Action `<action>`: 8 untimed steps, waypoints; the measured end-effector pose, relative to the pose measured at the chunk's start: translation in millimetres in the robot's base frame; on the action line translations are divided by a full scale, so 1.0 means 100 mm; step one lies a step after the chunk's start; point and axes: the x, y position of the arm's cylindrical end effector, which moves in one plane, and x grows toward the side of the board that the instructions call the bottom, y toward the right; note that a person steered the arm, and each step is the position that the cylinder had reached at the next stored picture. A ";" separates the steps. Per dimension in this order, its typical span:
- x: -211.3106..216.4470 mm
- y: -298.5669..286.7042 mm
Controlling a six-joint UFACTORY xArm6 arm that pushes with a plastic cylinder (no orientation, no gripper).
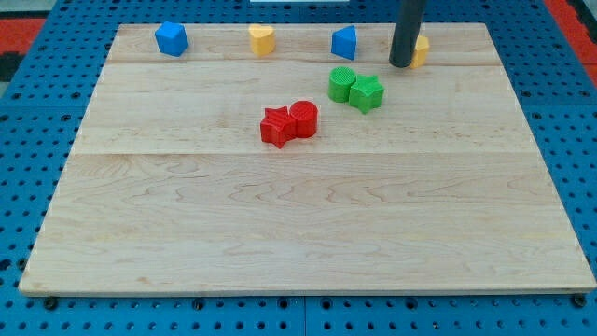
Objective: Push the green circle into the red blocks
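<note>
1. Camera view, the one view on hand: my tip [400, 64] rests on the tabletop [298, 224] near its far edge, toward the view's top right. It touches no green block. I carry no hand here, only a rod, so there is nothing to part, close or clamp.

2. The green circle [341, 83] lies below my tip and to its left, near but clear of it. A green star [367, 93] sits against the circle's right side, between it and the rod's line.

3. The red blocks, a red star [277, 126] and a red circle [303, 118], stand touching each other, further down and left from my tip, beyond the green pair.

4. Progress, as I judge it: the push is not yet done. A bare strip of wood separates the green circle from the red circle, and contact has yet to be made.

5. Left of my tip along the top edge: a blue block [344, 43], a yellow block [262, 39], another blue block [171, 38]. A second yellow block [421, 49] peeks from behind the rod.

6. Containers: none visible; everything sits loose on the tabletop.
</note>
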 end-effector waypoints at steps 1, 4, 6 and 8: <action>-0.29 0.00; 0.09 -0.36; 0.41 -0.86; 0.47 -1.14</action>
